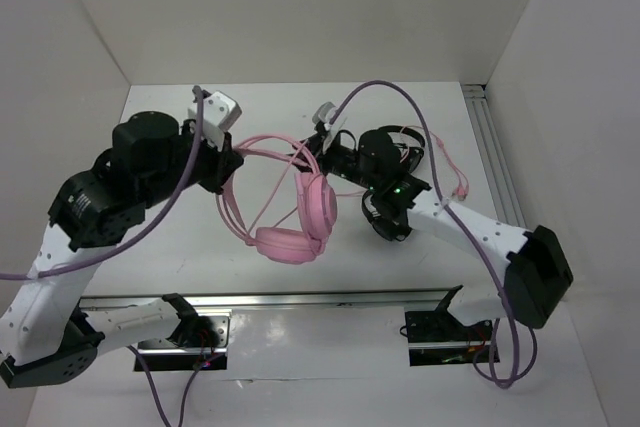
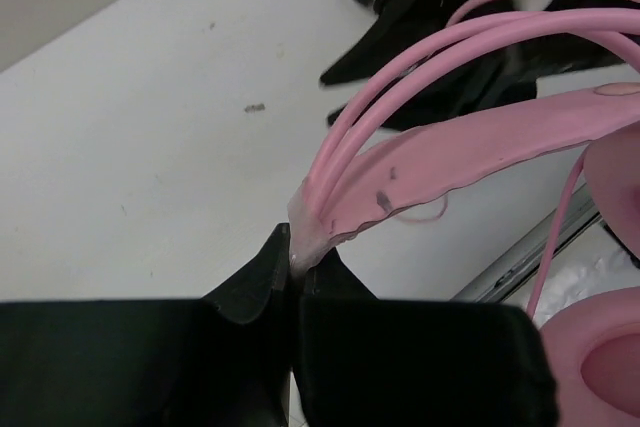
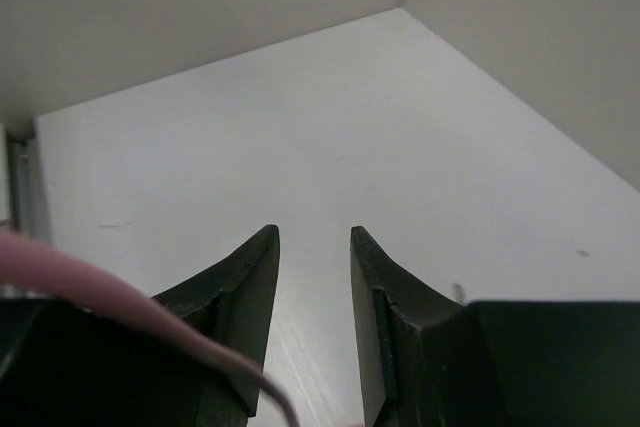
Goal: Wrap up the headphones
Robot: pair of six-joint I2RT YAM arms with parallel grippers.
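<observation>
The pink headphones hang in the middle of the top view, with both padded earcups low and the thin wire headband looping up to the left. My left gripper is shut on the headband, pinched between its fingertips in the left wrist view. My right gripper is just right of the headband. It is open with nothing between its jaws. A blurred pink cable crosses in front of its left finger. The thin pink cable trails off to the right.
A black headset lies behind my right gripper, which also shows in the left wrist view. White walls enclose the table on three sides. A metal rail runs along the near edge and another rail along the right side.
</observation>
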